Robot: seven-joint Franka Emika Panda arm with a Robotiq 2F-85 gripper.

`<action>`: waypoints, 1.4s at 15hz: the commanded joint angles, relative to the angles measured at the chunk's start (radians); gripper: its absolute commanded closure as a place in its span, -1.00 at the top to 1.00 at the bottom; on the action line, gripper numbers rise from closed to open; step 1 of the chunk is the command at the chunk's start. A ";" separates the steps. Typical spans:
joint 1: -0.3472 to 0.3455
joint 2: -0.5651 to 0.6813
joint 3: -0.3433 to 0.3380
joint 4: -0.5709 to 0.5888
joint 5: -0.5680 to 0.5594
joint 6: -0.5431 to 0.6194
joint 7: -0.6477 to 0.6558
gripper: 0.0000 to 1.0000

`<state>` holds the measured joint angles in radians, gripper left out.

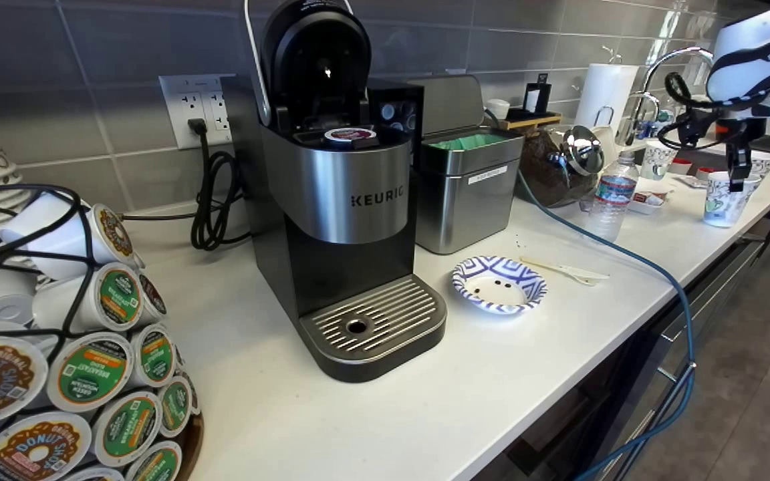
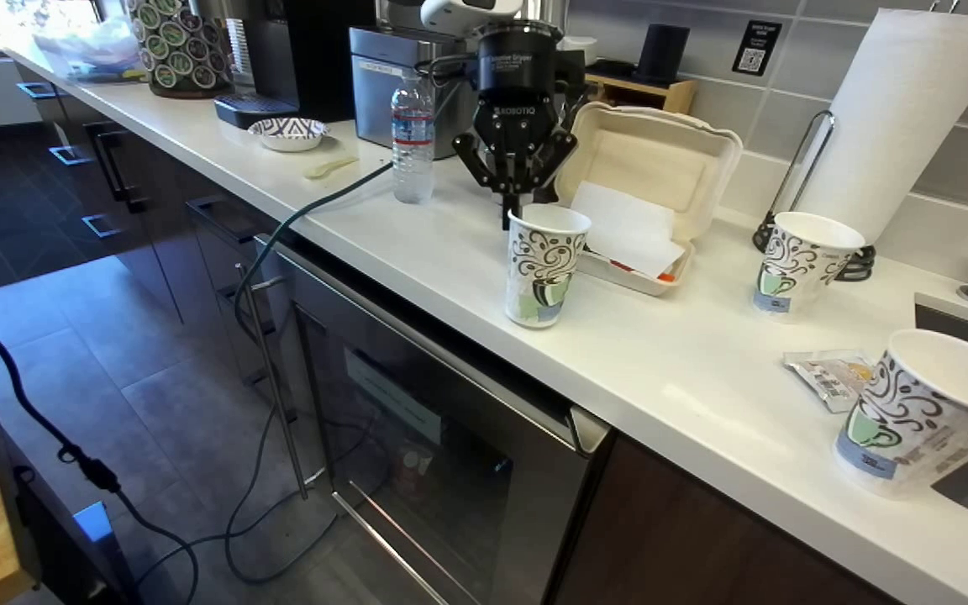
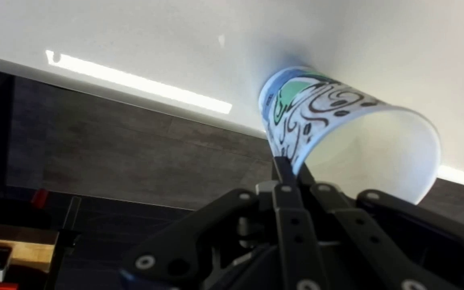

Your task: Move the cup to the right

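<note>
The cup is a tapered white paper cup with dark swirls and a blue and green print low on its side. It shows in both exterior views (image 1: 722,204) (image 2: 544,273) and in the wrist view (image 3: 316,106). My gripper (image 3: 290,167) is shut on the cup's rim, one finger outside the wall and one inside. The gripper also shows in both exterior views (image 1: 737,177) (image 2: 512,214), pointing down at the rim. The cup looks upright near the counter's front edge. I cannot tell whether its base touches the counter.
Two similar cups (image 2: 805,260) (image 2: 925,412) stand near the sink, with a packet (image 2: 835,376) between. A takeout box (image 2: 648,168) is open behind the held cup. A water bottle (image 2: 413,139), patterned dish (image 1: 498,284), coffee machine (image 1: 341,194) and blue cable (image 1: 652,267) are along the counter.
</note>
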<state>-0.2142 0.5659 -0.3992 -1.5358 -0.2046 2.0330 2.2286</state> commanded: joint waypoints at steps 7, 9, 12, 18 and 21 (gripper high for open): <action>-0.040 0.009 0.043 0.037 0.076 -0.010 0.001 -0.98; -0.040 0.009 0.043 0.039 0.080 -0.007 0.003 -0.98; -0.037 0.007 0.044 0.037 0.081 0.012 0.003 -0.98; -0.021 0.004 0.038 0.019 0.053 0.073 0.010 -0.39; -0.020 0.004 0.036 0.020 0.051 0.083 0.008 0.03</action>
<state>-0.2345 0.5675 -0.3627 -1.5095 -0.1432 2.0875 2.2276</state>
